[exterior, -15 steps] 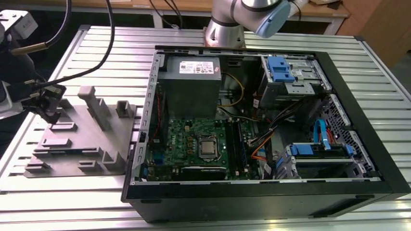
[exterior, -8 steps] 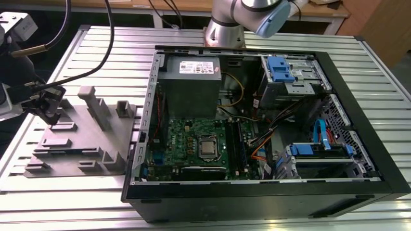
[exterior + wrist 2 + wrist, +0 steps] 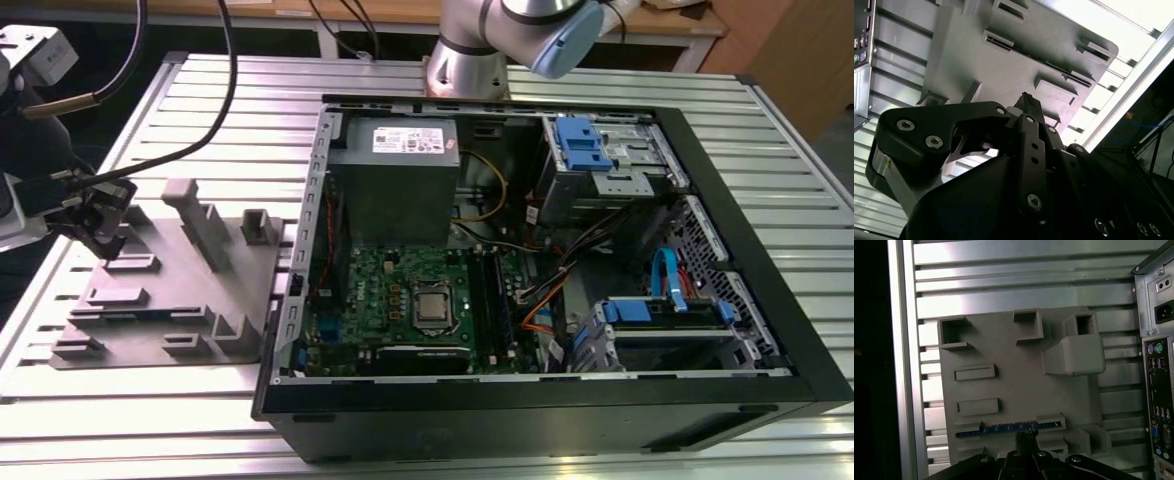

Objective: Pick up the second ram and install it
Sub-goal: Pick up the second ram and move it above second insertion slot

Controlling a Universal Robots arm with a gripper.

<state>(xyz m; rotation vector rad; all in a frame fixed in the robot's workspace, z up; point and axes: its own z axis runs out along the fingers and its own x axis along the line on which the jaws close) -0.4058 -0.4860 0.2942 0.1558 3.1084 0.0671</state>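
one item: the second ram (image 3: 1004, 429), a thin blue board standing on its long edge in a slot of the grey fixture (image 3: 1004, 350), in a row away from the fixture's tall blocks.

location: the fixture lies on the slatted table (image 3: 274, 140) at the exterior view's left, just beside the open computer case (image 3: 534, 415).

orientation: long axis level and parallel to the table slats. one end points right toward the case's rear panel (image 3: 1159, 390), the other left toward the table edge. top edge up.

handling, judged: light, stiff and thin, fragile at the chips and the contact edge. best taken at mid-length, pinched across the two flat faces and lifted straight up out of the slot.

gripper (image 3: 1024, 437): poised over the fixture, its tip at the ram's middle in the first wrist view.

jaws: fully together, not clamped on the board. no contact.
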